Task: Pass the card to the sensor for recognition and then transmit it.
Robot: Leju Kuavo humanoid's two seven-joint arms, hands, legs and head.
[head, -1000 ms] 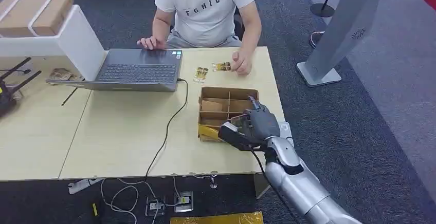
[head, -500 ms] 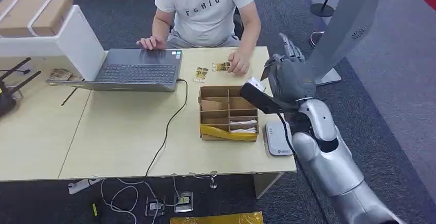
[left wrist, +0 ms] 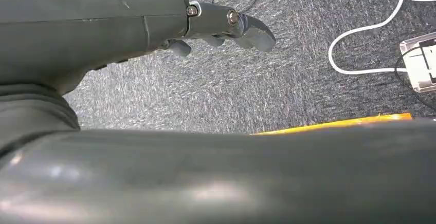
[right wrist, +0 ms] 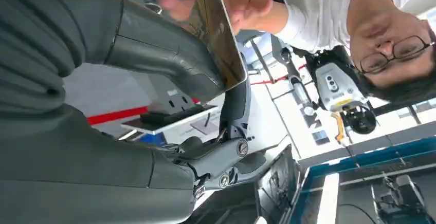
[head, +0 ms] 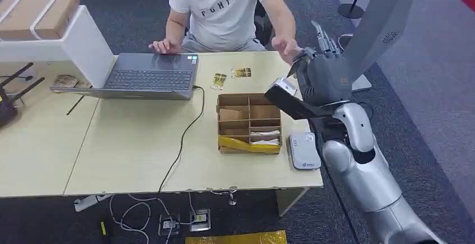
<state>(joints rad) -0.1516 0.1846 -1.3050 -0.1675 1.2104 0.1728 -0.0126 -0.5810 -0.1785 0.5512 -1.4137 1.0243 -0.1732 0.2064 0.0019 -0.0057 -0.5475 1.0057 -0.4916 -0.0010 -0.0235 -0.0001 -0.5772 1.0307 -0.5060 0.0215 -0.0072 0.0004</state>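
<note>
Right robot hand (head: 320, 79) grips card (right wrist: 218, 34), raised toward person's hand (head: 287, 48); sensor (head: 304, 150) seemingly passed, handover left. Left robot hand (left wrist: 226, 26) hangs empty.

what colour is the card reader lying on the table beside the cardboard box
The card reader is white or pale grey, with a small dark mark near its front edge. The head view shows it best.

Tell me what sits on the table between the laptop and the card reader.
In the head view, a divided cardboard box sits between the laptop and the card reader, with a black cable trailing across the table.
</note>
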